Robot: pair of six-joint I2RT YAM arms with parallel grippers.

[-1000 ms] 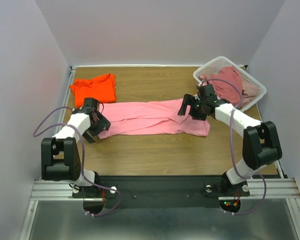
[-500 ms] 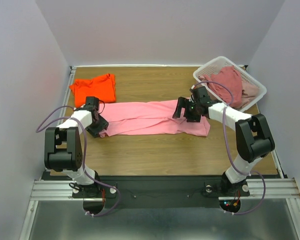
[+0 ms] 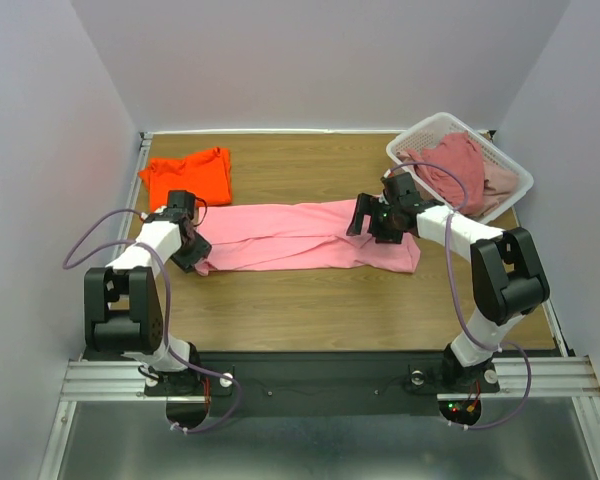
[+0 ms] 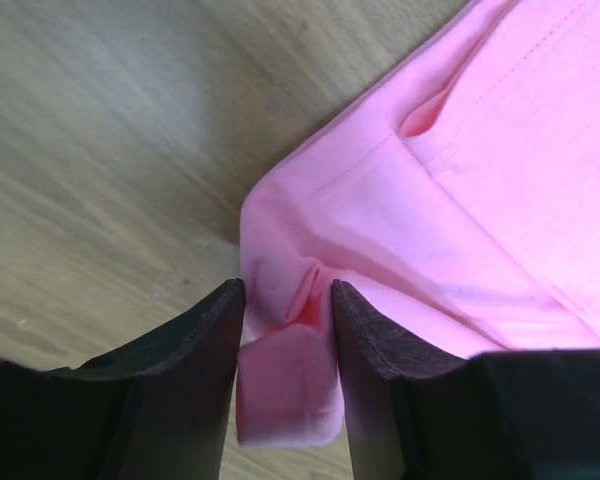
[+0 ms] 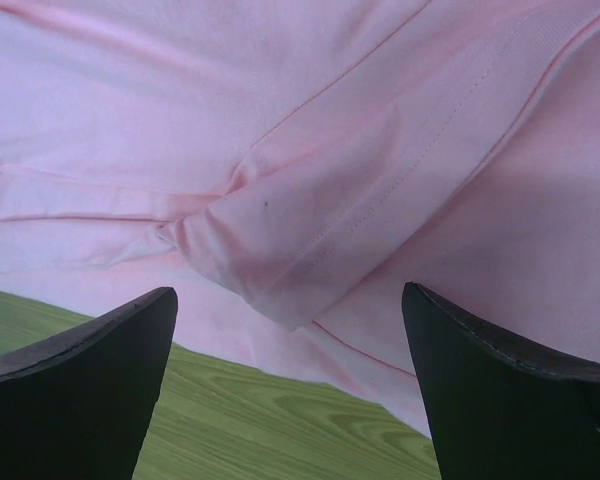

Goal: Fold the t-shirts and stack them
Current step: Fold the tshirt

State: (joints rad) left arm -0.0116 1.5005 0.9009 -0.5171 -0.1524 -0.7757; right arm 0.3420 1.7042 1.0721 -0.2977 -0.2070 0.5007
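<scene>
Looking down from the top camera, the light pink t-shirt (image 3: 300,235) lay as a long lengthwise-folded band across the middle of the wooden table (image 3: 330,300). The orange t-shirt (image 3: 188,175) lay folded at the far left, and a dusty rose t-shirt (image 3: 450,160) was heaped in the white slatted basket (image 3: 435,120) at the far right. The left gripper (image 3: 193,255) sat at the band's near left corner, while the right gripper (image 3: 365,220) hung over its right part, short of the right end. In the left wrist view, the left gripper (image 4: 285,320) had its fingers (image 4: 195,350) half open around a bunched fold at the shirt's corner, not clamped on cloth, with bare wood just beside it. In the right wrist view, the right gripper (image 5: 290,330) had its fingers (image 5: 80,380) spread wide above a creased seam and gripped nothing. The step in hand was probably the crosswise fold, carrying the left end over toward the right. A pinch on one corner alone would likely drag the band askew. So the right gripper should come down and close on all layers, or pin the cloth at the fold line. The left should then lift only enough to clear the table and travel straight along the band, so that the edges meet squarely.
</scene>
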